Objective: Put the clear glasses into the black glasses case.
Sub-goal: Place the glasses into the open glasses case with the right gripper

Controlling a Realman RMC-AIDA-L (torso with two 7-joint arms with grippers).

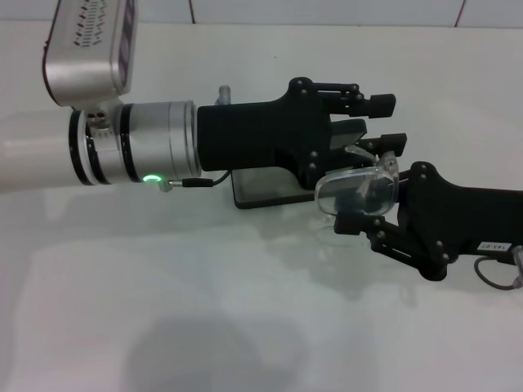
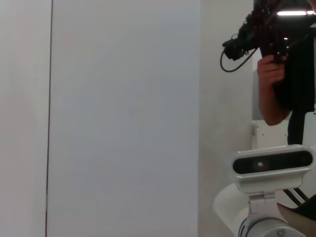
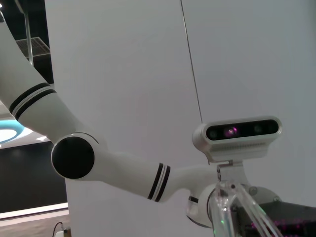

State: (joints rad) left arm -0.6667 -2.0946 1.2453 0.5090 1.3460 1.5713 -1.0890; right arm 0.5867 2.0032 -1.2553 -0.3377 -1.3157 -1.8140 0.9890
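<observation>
Both grippers meet above the black glasses case [image 1: 270,188] mid-table [image 1: 245,310]. Right gripper [image 1: 372,196] grips the clear glasses [image 1: 357,189]; the left gripper [image 1: 377,122] is holding nothing.

The clear glasses [image 1: 359,186] are transparent, glossy plastic. The black glasses case [image 1: 265,189] looks smooth and matt. Both claws, left [image 1: 368,122] and right [image 1: 359,216], are matt black plastic; the bench [image 1: 245,310] is smooth, slightly glossy white.

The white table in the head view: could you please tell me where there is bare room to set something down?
The white table is bare in front of the left gripper and right gripper. It is crowded mid-table, where the transparent plastic glasses hang beside the black rectangular case.
</observation>
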